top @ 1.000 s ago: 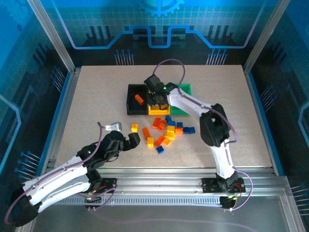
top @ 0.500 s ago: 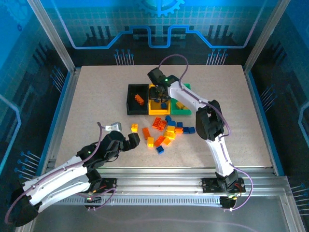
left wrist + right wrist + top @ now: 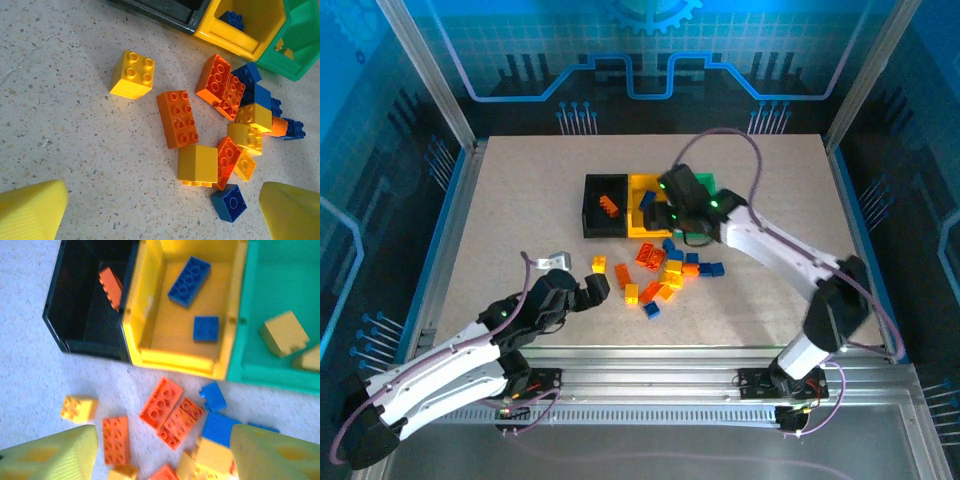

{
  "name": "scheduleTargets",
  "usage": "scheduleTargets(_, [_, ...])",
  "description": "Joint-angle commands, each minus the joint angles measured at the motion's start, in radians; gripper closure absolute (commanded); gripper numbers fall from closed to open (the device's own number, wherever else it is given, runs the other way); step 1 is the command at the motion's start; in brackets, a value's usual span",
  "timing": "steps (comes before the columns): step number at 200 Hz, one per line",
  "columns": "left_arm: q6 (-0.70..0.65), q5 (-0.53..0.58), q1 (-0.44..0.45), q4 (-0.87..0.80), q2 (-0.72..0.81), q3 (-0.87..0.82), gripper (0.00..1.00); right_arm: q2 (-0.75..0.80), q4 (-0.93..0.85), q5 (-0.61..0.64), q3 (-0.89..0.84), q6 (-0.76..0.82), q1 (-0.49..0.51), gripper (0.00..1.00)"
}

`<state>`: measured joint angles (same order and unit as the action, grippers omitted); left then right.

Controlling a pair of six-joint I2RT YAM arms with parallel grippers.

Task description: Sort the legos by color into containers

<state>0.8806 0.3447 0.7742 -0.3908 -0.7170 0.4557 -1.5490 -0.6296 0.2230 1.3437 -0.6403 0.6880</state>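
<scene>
Right gripper (image 3: 162, 452) hung over the loose bricks (image 3: 665, 268), jaws well apart and empty. Left gripper (image 3: 160, 210) gaped wide, also empty, at eight o'clock of the pile. Black bin (image 3: 95, 347), yellow bin (image 3: 172, 360) and green bin (image 3: 270, 377) stood touching at twelve o'clock. Recommended: take an outlying brick squarely across its flat sides and lift clear of the bin rims. Open table lay at three and nine o'clock.

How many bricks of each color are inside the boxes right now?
Orange bricks, in the black bin: 1
Blue bricks, in the yellow bin: 2
Yellow bricks, in the green bin: 2 in view
Total: 5
</scene>
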Motion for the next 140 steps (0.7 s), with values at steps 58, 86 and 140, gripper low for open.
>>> scheduleTargets(58, [-0.008,0.007,-0.009,0.061,-0.028,0.001,0.01,0.276,0.068,-0.049,-0.536,-0.047,-0.264,0.37])
scheduleTargets(86, [-0.002,0.001,-0.010,0.063,-0.045,0.001,0.01,0.223,0.110,-0.063,-0.563,-0.029,-0.325,0.48])
scheduleTargets(140, [0.003,0.003,-0.009,0.055,-0.038,-0.006,0.01,0.109,0.172,-0.067,-0.560,-0.015,-0.361,0.49])
